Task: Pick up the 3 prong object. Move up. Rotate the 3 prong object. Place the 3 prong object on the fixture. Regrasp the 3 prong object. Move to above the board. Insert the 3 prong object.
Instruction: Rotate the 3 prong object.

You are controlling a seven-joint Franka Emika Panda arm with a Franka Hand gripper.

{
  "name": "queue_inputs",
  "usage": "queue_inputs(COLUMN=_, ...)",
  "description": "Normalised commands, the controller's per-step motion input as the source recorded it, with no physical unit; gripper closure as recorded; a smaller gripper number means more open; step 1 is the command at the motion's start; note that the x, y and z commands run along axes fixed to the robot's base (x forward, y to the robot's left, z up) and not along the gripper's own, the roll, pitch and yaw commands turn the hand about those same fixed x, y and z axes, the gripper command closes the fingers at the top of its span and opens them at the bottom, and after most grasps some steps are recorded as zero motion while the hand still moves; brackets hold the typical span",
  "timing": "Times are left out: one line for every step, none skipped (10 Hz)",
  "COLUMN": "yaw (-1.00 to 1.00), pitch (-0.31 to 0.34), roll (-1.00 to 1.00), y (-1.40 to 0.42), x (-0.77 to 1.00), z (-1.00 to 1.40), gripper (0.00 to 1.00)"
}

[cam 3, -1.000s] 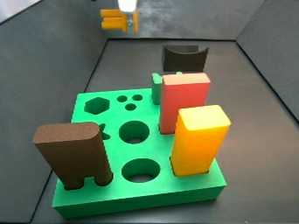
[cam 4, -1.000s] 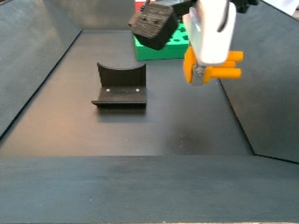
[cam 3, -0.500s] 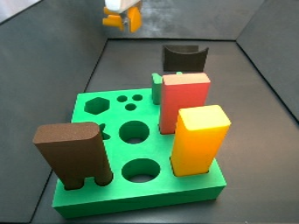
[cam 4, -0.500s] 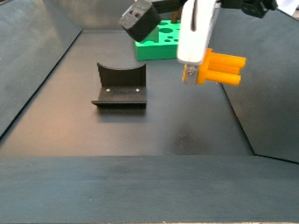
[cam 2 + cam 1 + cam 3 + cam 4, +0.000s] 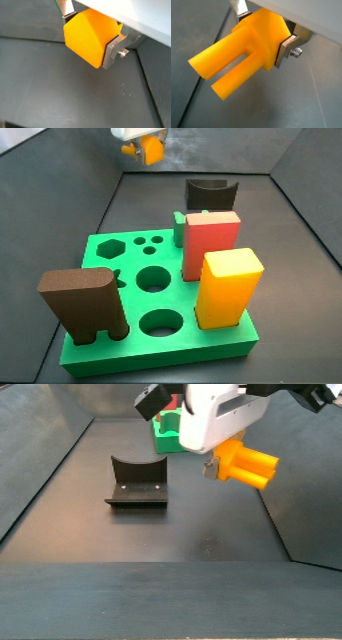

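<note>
My gripper is shut on the 3 prong object, a yellow-orange piece with a pointed end and prongs sticking out from the fingers. It also shows in a wrist view. In a side view the gripper holds the 3 prong object in the air, tilted, to the right of the fixture. In a side view the held piece hangs high at the back, beyond the fixture and the green board.
On the board stand a red block, a tall yellow-orange block and a brown block with legs. Dark sloped walls enclose the floor on both sides.
The gripper has turned with the 3 prong object in it; the piece has rotated, with its prongs now pointing to the right and downward in a side view. It stays in the air.
</note>
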Motion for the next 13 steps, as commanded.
queue_inputs(yaw=-1.00, pitch=-0.006, roll=0.00, y=0.02, x=0.01, z=-0.03, gripper=1.00)
queue_inputs(yaw=-1.00, pitch=-0.006, roll=0.00, y=0.02, x=0.01, z=-0.03, gripper=1.00)
queue_inputs(yaw=-1.00, pitch=-0.007, roll=0.00, y=0.02, x=0.01, z=-0.03, gripper=1.00)
queue_inputs(yaw=-1.00, pitch=-0.007, roll=0.00, y=0.02, x=0.00, z=-0.03, gripper=1.00)
queue_inputs(yaw=-1.00, pitch=-0.008, roll=-0.01, y=0.02, x=0.00, z=-0.03, gripper=1.00)
queue_inputs(yaw=-1.00, pitch=-0.009, roll=-0.01, y=0.02, x=0.00, z=-0.03, gripper=1.00)
queue_inputs(yaw=-1.00, pitch=-0.010, roll=-0.01, y=0.02, x=0.00, z=-0.03, gripper=1.00)
queue_inputs(yaw=-1.00, pitch=-0.011, roll=-0.01, y=0.02, x=0.00, z=-0.03, gripper=1.00)
queue_inputs(yaw=-1.00, pitch=-0.013, roll=-0.01, y=0.02, x=0.00, z=-0.03, gripper=1.00)
queue_inputs(yaw=-0.97, pitch=-0.015, roll=-0.01, y=0.02, x=0.00, z=-0.03, gripper=1.00)
queue_inputs(yaw=-0.63, pitch=-0.014, roll=-0.01, y=0.02, x=0.00, z=-0.03, gripper=1.00)
queue_inputs(yaw=-0.43, pitch=-0.014, roll=-0.01, y=0.02, x=0.00, z=-0.03, gripper=1.00)
queue_inputs(yaw=-0.25, pitch=-0.014, roll=-0.01, y=0.02, x=0.00, z=-0.03, gripper=1.00)
